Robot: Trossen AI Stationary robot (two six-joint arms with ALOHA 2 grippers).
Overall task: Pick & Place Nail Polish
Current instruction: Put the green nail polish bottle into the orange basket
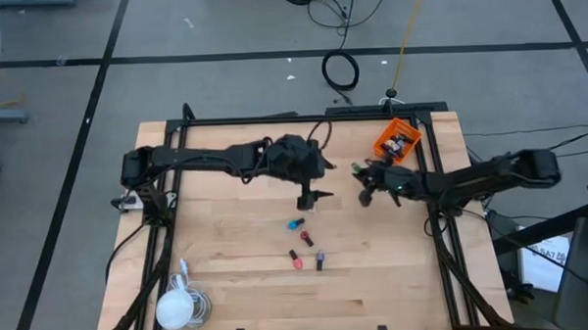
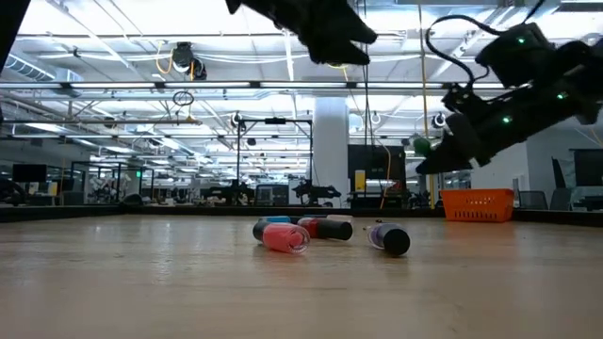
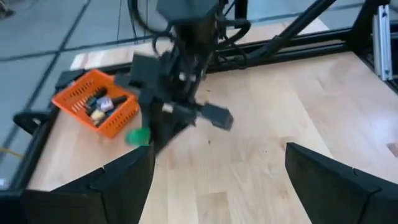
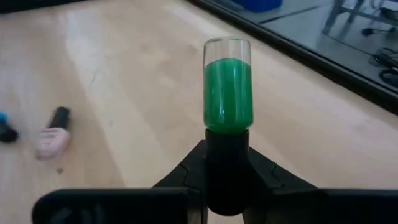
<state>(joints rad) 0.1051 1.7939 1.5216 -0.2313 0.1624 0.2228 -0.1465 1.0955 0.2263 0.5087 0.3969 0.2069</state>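
1. Closest to the table's front edge in the high view sits a white bulb-like object (image 1: 174, 308) with a cord, at the front left corner, well apart from everything else.
2. Five loose nail polish bottles lie on their sides near the middle of the wooden table (image 1: 230, 285): a pink bottle (image 1: 296, 261) and a purple bottle (image 1: 319, 261) nearer the front, a red bottle (image 1: 306, 238) and a teal bottle (image 1: 295, 225) just behind them, and a pale pink bottle behind the teal one. From the low view the pink one (image 2: 281, 236) lies in front, the purple one (image 2: 388, 237) off to its side.
3. Above and just behind this group hangs the left gripper (image 1: 308, 200), its fingers spread wide and holding nothing; its own wrist view shows both dark fingers (image 3: 118, 186) far apart over bare wood.
4. Farther right, the right gripper (image 1: 358, 171) is clamped on the dark cap of a green bottle (image 4: 227, 93), which sticks out beyond the fingertips; the low view shows it raised clear of the table (image 2: 424, 145).
5. Farthest back, at the rear right corner, stands the orange bin (image 1: 397, 140), with a few bottles inside it (image 3: 99, 102); the green bottle is near the bin but not over it.
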